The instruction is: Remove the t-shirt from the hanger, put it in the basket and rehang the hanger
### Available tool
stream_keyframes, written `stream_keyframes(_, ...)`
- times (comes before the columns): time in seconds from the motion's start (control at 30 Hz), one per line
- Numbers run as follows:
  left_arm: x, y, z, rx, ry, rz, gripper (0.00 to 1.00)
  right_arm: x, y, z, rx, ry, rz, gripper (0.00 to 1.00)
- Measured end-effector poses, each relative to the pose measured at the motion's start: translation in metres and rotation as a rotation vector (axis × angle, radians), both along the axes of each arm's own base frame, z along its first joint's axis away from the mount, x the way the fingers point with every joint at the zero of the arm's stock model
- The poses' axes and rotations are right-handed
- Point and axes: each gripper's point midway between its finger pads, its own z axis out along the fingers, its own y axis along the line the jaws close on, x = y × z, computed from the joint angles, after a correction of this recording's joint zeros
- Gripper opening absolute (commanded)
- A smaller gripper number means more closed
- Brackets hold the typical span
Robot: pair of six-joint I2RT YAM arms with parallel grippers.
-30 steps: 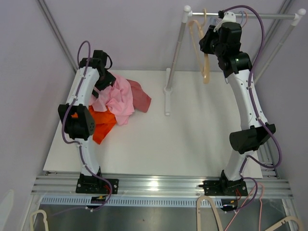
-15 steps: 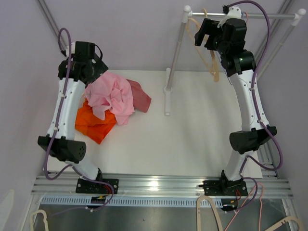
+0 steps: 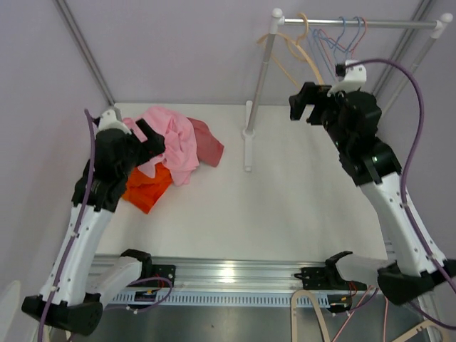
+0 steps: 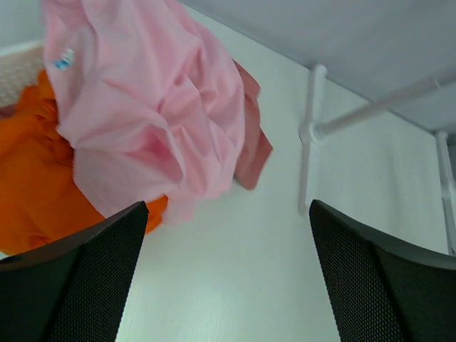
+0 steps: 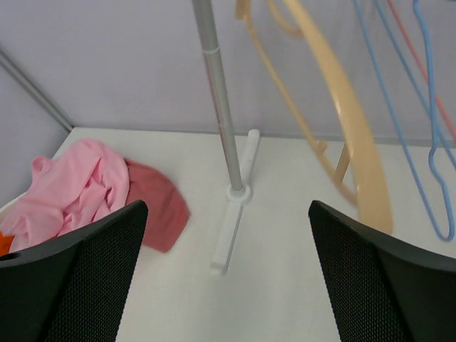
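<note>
A pink t-shirt (image 3: 171, 139) lies crumpled at the table's back left, on top of an orange garment (image 3: 146, 187) and a dark red one (image 3: 206, 142). A bare beige hanger (image 3: 303, 46) hangs on the rack's rail (image 3: 385, 23). My left gripper (image 3: 149, 139) is open at the pile's near-left edge, and its wrist view shows the pink t-shirt (image 4: 142, 107) just beyond the empty left gripper (image 4: 228, 206). My right gripper (image 3: 308, 103) is open below the rail, holding nothing. In its wrist view the beige hanger (image 5: 342, 121) swings ahead of the right gripper (image 5: 228, 206).
Blue and red wire hangers (image 3: 342, 39) hang on the rail beside the beige one. The rack's post (image 3: 260, 78) stands on a white foot (image 3: 248, 142) at the middle back of the white table (image 3: 285, 214). More beige hangers (image 3: 310, 317) lie below the front rail.
My right gripper opened, let go of the beige hanger on the rail and moved toward the front. My left arm rose higher at the pile's left edge.
</note>
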Motion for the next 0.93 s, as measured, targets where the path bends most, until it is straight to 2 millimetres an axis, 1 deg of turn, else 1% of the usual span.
stream_keyframes(0.03, -0.009, -0.008, -0.008, -0.007, -0.021, -0.048, 1.0, -0.018, 0.006, -0.001, 0.011, -0.028, 0.038, 1.0)
stream_keyframes(0.07, -0.018, -0.015, -0.015, -0.01, -0.029, -0.089, 1.0, -0.032, 0.007, -0.008, 0.015, -0.034, 0.061, 0.99)
stream_keyframes(0.1, -0.027, -0.021, -0.021, -0.013, -0.039, -0.128, 0.99, -0.043, 0.006, -0.016, 0.017, -0.035, 0.072, 0.99)
stream_keyframes(0.13, -0.031, -0.028, -0.021, -0.019, -0.068, -0.165, 1.0, -0.051, 0.004, -0.025, 0.023, -0.035, 0.077, 0.99)
stream_keyframes(0.17, -0.042, -0.034, -0.027, -0.026, -0.088, -0.203, 1.0, -0.059, 0.002, -0.038, 0.028, -0.023, 0.082, 1.0)
stream_keyframes(0.2, -0.048, -0.037, -0.032, -0.029, -0.099, -0.228, 0.99, -0.065, 0.002, -0.052, 0.029, -0.007, 0.087, 0.99)
stream_keyframes(0.23, -0.053, -0.042, -0.037, -0.036, -0.111, -0.255, 0.99, -0.07, 0.003, -0.067, 0.035, 0.011, 0.092, 0.99)
stream_keyframes(0.27, -0.061, -0.045, -0.045, -0.039, -0.121, -0.283, 0.99, -0.076, 0.003, -0.088, 0.036, 0.036, 0.101, 1.0)
stream_keyframes(0.4, -0.082, -0.054, -0.082, -0.055, -0.11, -0.356, 1.0, -0.099, 0.007, -0.179, 0.022, 0.198, 0.134, 1.0)
stream_keyframes(0.43, -0.087, -0.055, -0.093, -0.058, -0.097, -0.369, 0.99, -0.105, 0.007, -0.197, 0.02, 0.233, 0.14, 1.0)
stream_keyframes(0.5, -0.094, -0.056, -0.106, -0.063, -0.079, -0.388, 0.99, -0.116, 0.005, -0.222, 0.024, 0.28, 0.147, 0.99)
stream_keyframes(0.57, -0.099, -0.056, -0.113, -0.067, -0.078, -0.398, 0.99, -0.123, 0.003, -0.231, 0.037, 0.293, 0.149, 0.98)
stream_keyframes(0.67, -0.106, -0.057, -0.11, -0.074, -0.105, -0.412, 1.0, -0.129, 0.002, -0.231, 0.064, 0.278, 0.153, 0.98)
stream_keyframes(0.73, -0.107, -0.058, -0.107, -0.077, -0.12, -0.418, 1.0, -0.13, 0.003, -0.23, 0.073, 0.273, 0.158, 0.98)
stream_keyframes(0.93, -0.108, -0.06, -0.109, -0.077, -0.113, -0.427, 0.99, -0.13, 0.005, -0.234, 0.067, 0.287, 0.166, 0.99)
